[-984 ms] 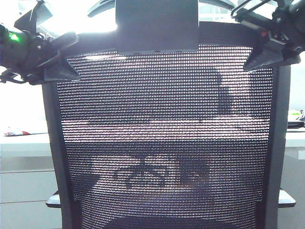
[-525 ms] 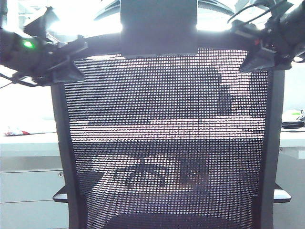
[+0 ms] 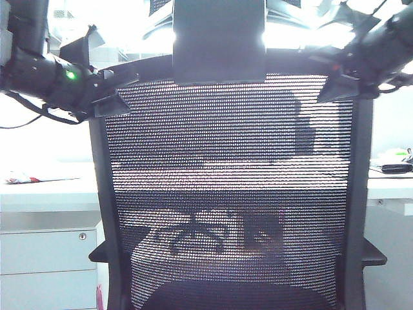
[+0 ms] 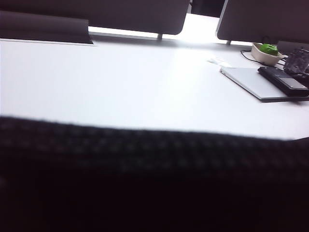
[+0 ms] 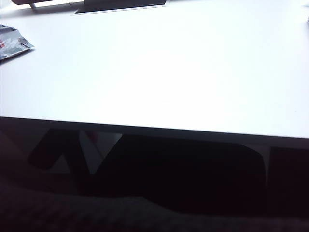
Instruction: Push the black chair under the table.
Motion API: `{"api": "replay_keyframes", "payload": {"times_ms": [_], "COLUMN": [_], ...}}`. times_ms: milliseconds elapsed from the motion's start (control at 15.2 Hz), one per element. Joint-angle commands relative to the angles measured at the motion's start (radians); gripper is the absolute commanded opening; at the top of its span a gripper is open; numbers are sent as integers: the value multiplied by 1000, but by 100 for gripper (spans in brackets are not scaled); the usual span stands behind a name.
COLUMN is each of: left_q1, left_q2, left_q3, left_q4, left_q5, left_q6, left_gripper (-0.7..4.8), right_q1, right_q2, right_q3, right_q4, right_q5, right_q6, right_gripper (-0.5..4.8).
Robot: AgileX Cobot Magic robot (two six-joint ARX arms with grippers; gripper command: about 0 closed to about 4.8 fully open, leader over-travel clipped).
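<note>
Since the earlier frames the black chair [image 3: 226, 194] sits farther off: its mesh back fills less of the exterior view, more of the drawer unit [image 3: 45, 268] shows beside its left post, and both arms have drawn in with it.

Chair: back upright, facing away from the camera, still short of the near edge of the table [image 3: 39, 190]. Tabletop line and chair base visible through the mesh. Headrest bracket [image 3: 219, 39] top centre. Armrest tips stick out on both sides low down.

Table: white top runs behind the chair, left to right. A flat wrapper [image 3: 26, 176] lies on it toward the left end, a dark object [image 3: 392, 168] toward the right end.

Left arm: comes in from the left edge, roughly level, green light lit on the wrist. Left gripper [image 3: 115, 97] sits at the top left corner of the chair back, touching the frame. Cannot tell how far its jaws are open.

Right arm: comes down from the upper right, angled inward. Right gripper [image 3: 339, 85] sits at the top right corner of the frame. Jaw opening cannot be told either.

Left wrist view only: blurred mesh up close, and beyond it the far right of the tabletop with a laptop [image 4: 256, 83], a bowl holding something green [image 4: 265, 52], and divider panels [image 4: 130, 14] along the far edge.

Right wrist view only: the table's thick near edge, with the chair seat [image 5: 193, 174] dark beneath it.
</note>
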Motion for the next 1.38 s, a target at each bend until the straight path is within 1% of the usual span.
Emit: {"api": "replay_keyframes", "payload": {"times_ms": [66,328,525,787,1115,1181,1378], "left_q1": [23,51,58,59,59,59,61], "left_q2": [43,130,180,242,335,349,351], "left_q3": [77,172,207,267,395,412,424], "left_q4": [51,49,51,55,44,44,53], "left_q5": [-23,-13,-13,5,14,14,13], "left_q6": [15,19,19,19,20,20,39], "left_gripper": [-6,-6,-6,-6,-6,-6,-6], "right_q1": [-17,-31,-41,-71,-114,-118,-123], "right_q2": [90,224,288,346,369,378,427], "right_q3": [112,222,270,316,323,333,392], "right_q4": [87,89,93,115,134,140,138], "right_q5": [7,-8,-26,-48,-55,-71,-78], "right_q6": [-11,-20,-34,-36,-37,-37,-37], "right_gripper": [-5,-5,-5,-5,-5,-5,-5]}}
